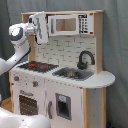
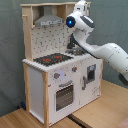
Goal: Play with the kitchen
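Observation:
The kitchen (image 1: 65, 85) (image 2: 50, 80) is a white and light-wood toy unit. In the first exterior view it shows a black-red stovetop (image 1: 37, 66), a black faucet (image 1: 85, 59) over the sink (image 1: 72, 74), an oven door (image 1: 29, 102) and the upper microwave cabinet (image 1: 67, 24). My gripper (image 1: 40, 26) is raised at the top of the unit, just left of the microwave cabinet and in front of the hood. In the second exterior view the grey hood (image 2: 47, 20) is visible and the gripper (image 2: 82, 6) sits high beside it, above the stovetop (image 2: 52, 59).
The arm reaches in from the first exterior view's left, over the stove side. A rounded counter end (image 1: 102, 79) sticks out past the sink. The kitchen stands on a wooden tabletop (image 2: 30, 120) in front of a grey backdrop.

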Robot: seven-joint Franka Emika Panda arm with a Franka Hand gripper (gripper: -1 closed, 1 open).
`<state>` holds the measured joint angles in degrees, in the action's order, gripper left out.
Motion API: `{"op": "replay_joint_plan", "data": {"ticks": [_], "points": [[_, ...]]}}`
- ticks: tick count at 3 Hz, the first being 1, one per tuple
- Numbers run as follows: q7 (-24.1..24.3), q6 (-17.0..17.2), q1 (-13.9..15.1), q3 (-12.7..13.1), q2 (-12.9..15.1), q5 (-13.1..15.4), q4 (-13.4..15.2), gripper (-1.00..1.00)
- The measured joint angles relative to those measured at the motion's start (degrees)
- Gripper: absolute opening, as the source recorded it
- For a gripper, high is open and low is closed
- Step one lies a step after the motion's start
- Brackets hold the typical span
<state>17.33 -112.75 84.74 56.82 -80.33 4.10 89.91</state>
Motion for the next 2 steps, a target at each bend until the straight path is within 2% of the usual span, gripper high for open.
{"op": "replay_joint_plan", "data": {"ticks": [1,2], "points": [[-3.49,-0.69,-2.76,-1.74,0.01,0.0,3.82,-1.0],[-5.9,-3.62,-4.39,-2.18,0.01,0.01,7.89,-1.0]]}}
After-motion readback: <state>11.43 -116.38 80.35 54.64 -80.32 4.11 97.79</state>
